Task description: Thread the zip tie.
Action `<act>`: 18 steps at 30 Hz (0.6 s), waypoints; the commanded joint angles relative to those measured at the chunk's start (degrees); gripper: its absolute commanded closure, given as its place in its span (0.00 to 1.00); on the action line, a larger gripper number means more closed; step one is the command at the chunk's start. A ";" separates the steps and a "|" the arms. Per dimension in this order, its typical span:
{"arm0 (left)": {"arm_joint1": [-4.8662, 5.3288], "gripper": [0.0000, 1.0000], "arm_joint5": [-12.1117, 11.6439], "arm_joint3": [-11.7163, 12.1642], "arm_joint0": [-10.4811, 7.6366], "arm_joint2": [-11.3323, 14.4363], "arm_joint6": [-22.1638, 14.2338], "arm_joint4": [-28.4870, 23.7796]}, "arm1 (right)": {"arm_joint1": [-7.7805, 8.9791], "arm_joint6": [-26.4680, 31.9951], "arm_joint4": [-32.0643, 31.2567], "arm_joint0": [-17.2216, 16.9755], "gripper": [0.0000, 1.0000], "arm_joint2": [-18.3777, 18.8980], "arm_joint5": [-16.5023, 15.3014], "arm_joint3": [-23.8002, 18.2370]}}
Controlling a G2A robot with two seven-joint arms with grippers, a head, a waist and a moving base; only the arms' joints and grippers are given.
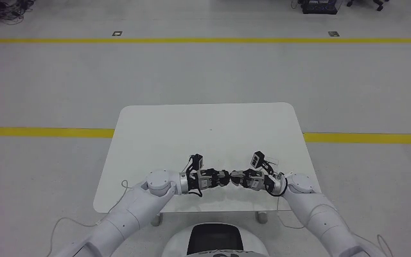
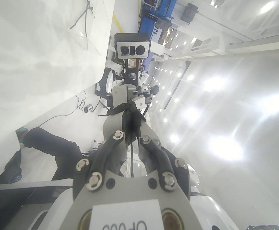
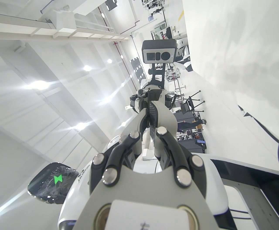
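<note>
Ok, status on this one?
Left gripper shut on zip tie. Right gripper shut, tip to tip with left, above table. Threading point hidden between them.

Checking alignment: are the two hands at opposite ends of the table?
No, the left hand and right hand meet tip to tip over the table.

Pale grey floor (image 1: 205, 70), two yellow lines (image 1: 192, 40) across it, nearer one interrupted by white round-cornered table (image 1: 212, 122). Small dark square markers (image 1: 117, 33) just beyond far line. Loose cables (image 1: 13, 14) at far corner. High white ceiling, bright round lamps (image 2: 224, 148), white beams (image 3: 65, 32). Blue racks (image 2: 157, 15) far off.
</note>
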 commanded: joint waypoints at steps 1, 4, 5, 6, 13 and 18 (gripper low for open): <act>-0.02 1.00 -0.05 0.12 -0.06 0.03 -0.08 -0.02 | -0.01 0.09 -0.05 0.04 1.00 -0.03 0.02 0.08; -0.04 1.00 -0.37 0.40 -0.12 0.01 -0.17 -0.03 | -0.04 0.18 0.09 0.06 0.00 -0.01 0.05 0.20; -0.03 1.00 -0.62 0.50 -0.12 -0.03 -0.19 0.08 | -0.04 0.19 0.21 0.03 0.00 0.02 0.08 0.22; 0.00 1.00 -1.02 0.57 -0.12 -0.09 -0.32 0.23 | -0.04 0.18 0.31 0.00 0.00 0.08 0.11 0.26; 0.53 1.00 -7.18 0.35 0.28 -1.38 -0.38 2.58 | 0.05 -0.68 1.39 -0.39 0.00 1.01 -0.50 0.48; 0.75 1.00 -8.92 -0.08 0.38 -1.82 -0.58 3.57 | 0.00 -2.53 2.32 -0.57 0.00 1.57 -0.94 0.76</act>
